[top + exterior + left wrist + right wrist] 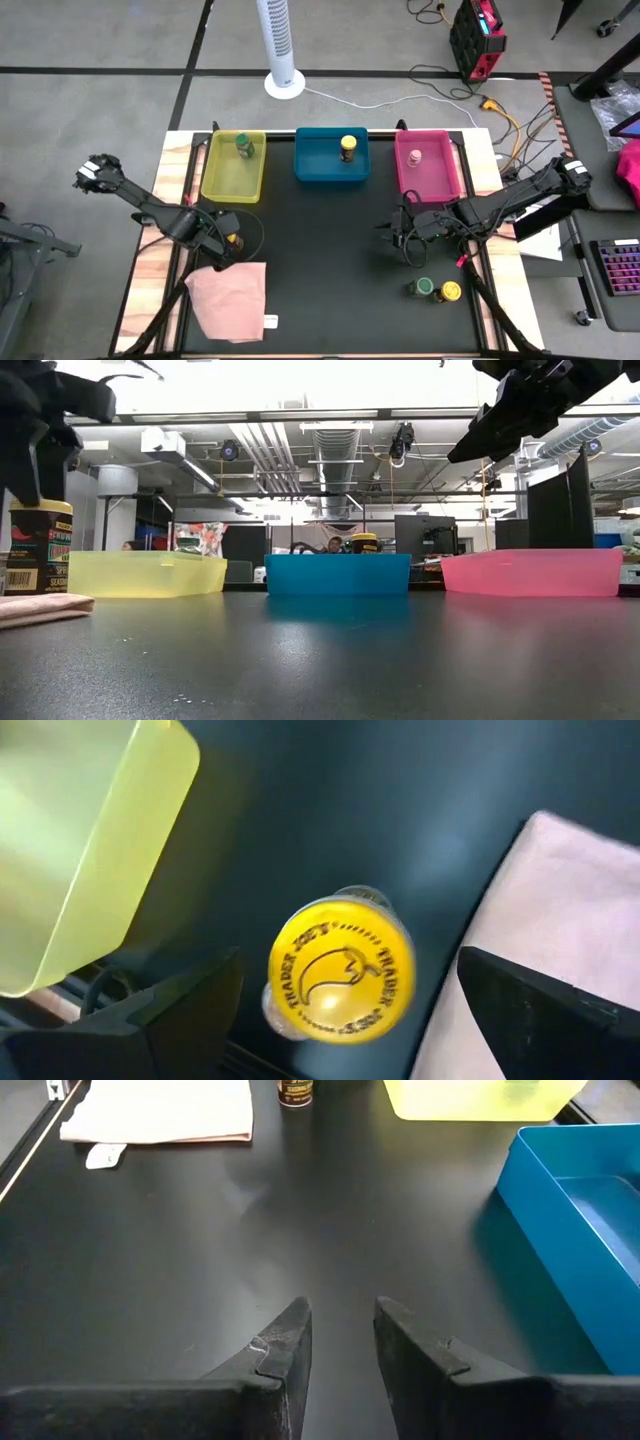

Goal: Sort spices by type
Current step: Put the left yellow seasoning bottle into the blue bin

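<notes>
A spice jar with a yellow lid point(340, 970) stands upright on the black mat, between the yellow bin point(234, 166) and the pink cloth point(230, 298). My left gripper point(224, 243) hangs over it, pointing down and open, one finger point(170, 1010) on each side of the lid without touching. My right gripper point(343, 1320) hovers above the mat right of centre with nothing in it, its fingers a narrow gap apart. A green-lidded jar point(243, 147) is in the yellow bin, a yellow-lidded one point(348, 148) in the blue bin point(331, 158), and a pink-lidded one point(414, 158) in the pink bin point(428, 165).
A green-lidded jar point(424, 288) and a yellow-lidded jar point(451, 291) stand side by side at the mat's near right. The three bins line the far edge. The middle of the mat is bare. A white fan point(280, 45) stands on the floor beyond the table.
</notes>
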Controlling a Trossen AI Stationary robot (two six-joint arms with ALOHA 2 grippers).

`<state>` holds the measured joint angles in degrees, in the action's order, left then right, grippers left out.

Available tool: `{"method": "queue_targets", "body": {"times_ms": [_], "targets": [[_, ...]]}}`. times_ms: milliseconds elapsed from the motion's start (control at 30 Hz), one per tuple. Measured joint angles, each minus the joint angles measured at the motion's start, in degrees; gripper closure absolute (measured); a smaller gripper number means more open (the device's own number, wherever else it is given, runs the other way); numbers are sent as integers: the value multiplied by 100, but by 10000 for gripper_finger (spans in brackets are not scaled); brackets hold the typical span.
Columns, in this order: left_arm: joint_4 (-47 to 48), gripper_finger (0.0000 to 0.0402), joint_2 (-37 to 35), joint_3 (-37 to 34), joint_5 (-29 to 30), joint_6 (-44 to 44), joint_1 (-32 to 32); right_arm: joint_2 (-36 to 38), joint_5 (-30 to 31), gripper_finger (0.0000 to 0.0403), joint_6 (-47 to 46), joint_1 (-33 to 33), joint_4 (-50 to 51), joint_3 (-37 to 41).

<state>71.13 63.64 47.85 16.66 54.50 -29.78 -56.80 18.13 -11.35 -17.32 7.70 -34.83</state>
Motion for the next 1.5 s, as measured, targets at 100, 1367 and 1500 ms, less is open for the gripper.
{"method": "queue_targets", "body": {"times_ms": [100,1367,1500], "targets": [[-102,50,0,-139,-13,0,0,0,1,293,0,0,0,0],[-625,194,13,-24,-66,-29,7,0,2,270,-4,0,-11,13],[-625,194,15,553,293,-144,75,0,2,263,-2,0,-11,13]]}}
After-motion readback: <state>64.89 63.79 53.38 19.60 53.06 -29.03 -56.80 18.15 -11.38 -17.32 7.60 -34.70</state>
